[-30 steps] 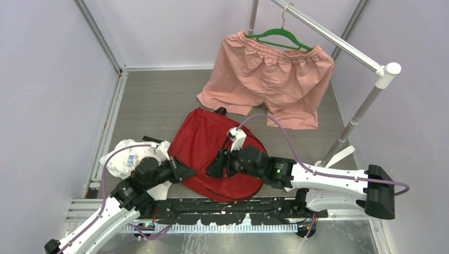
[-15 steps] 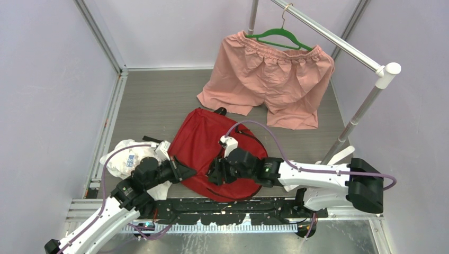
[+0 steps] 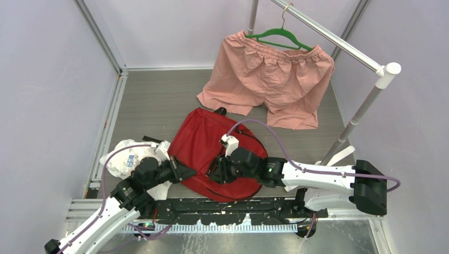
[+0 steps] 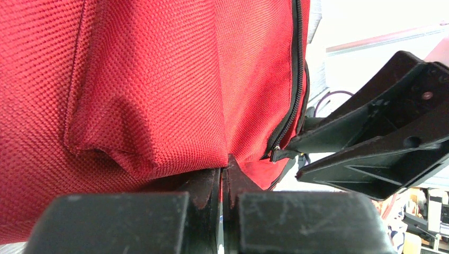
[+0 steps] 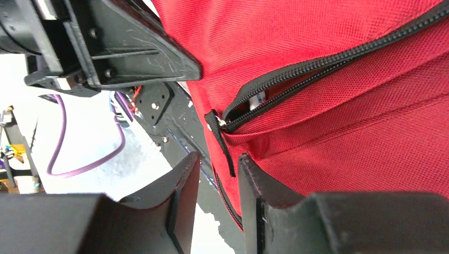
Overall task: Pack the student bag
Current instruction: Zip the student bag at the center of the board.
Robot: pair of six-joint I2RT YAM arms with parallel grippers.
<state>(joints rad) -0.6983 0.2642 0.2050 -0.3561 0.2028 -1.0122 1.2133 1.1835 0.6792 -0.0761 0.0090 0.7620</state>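
The student bag [image 3: 204,140], a red backpack, lies mid-table with its black zipper [image 5: 317,66] partly open near the slider. My left gripper [image 3: 186,171] is shut on a fold of red fabric [image 4: 159,106] at the bag's near left edge; its jaws [image 4: 226,177] meet with cloth pinched between them. My right gripper [image 3: 216,172] sits at the bag's near edge, just right of the left one. Its jaws stand apart [image 5: 218,168], and the black zipper pull [image 5: 222,145] hangs down into the gap, unclamped. Something white shows inside the zipper slit [image 5: 257,101].
Pink shorts [image 3: 270,82] hang on a green hanger [image 3: 278,36] from a metal rail [image 3: 339,42] at the back right, its post [image 3: 355,121] slanting down left. A white plastic bag [image 3: 123,157] lies left of the backpack. Walls close in on both sides.
My right arm has moved lower at the bag's near edge, and its jaws have narrowed round the zipper pull. The left gripper has held still, shut on the fabric.
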